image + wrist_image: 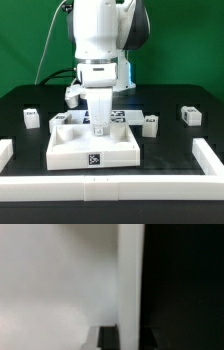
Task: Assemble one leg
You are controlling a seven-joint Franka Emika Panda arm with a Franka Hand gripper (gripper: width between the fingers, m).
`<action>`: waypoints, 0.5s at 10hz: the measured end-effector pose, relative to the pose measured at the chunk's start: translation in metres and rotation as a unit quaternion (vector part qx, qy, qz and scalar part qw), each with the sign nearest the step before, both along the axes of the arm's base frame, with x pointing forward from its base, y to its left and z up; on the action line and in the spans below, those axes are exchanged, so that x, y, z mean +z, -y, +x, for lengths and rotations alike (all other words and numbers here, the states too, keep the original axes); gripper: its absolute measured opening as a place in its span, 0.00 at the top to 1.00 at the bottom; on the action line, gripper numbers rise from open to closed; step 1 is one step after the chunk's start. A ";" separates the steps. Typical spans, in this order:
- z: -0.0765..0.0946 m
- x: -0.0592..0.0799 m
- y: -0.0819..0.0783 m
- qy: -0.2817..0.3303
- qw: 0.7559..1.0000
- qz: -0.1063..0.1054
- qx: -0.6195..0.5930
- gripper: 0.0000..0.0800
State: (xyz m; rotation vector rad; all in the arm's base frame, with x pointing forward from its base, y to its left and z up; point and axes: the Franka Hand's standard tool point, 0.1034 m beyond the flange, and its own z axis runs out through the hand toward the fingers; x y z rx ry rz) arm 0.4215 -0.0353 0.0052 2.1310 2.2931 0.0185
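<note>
The jaws seemed to be closed on the far wall of the tray (pixel 70 150). I judged the task not yet done: the tray was gripped, but no leg was shown fixed in any corner.

On the exterior view's left, a spare block (pixel 31 118) stood on the counter (pixel 170 150). On the right of the tray stood a second block (pixel 150 122) and a third block (pixel 190 114).

The fingers merged with the white wall, so it was hard to see where they touched the tray. The wrist view gave a blurred view of the tray's white wall between the fingers, beside darkness.
</note>
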 end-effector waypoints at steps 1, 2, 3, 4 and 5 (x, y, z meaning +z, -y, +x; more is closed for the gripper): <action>0.000 0.000 0.000 0.000 1.000 0.000 0.000 0.93; 0.000 0.000 0.000 0.000 1.000 0.000 0.000 0.93; 0.001 0.000 -0.002 -0.001 1.000 0.000 -0.004 0.93; 0.003 0.000 -0.009 -0.001 1.000 0.000 -0.010 0.93; 0.008 0.002 -0.019 -0.003 1.000 -0.001 -0.011 0.93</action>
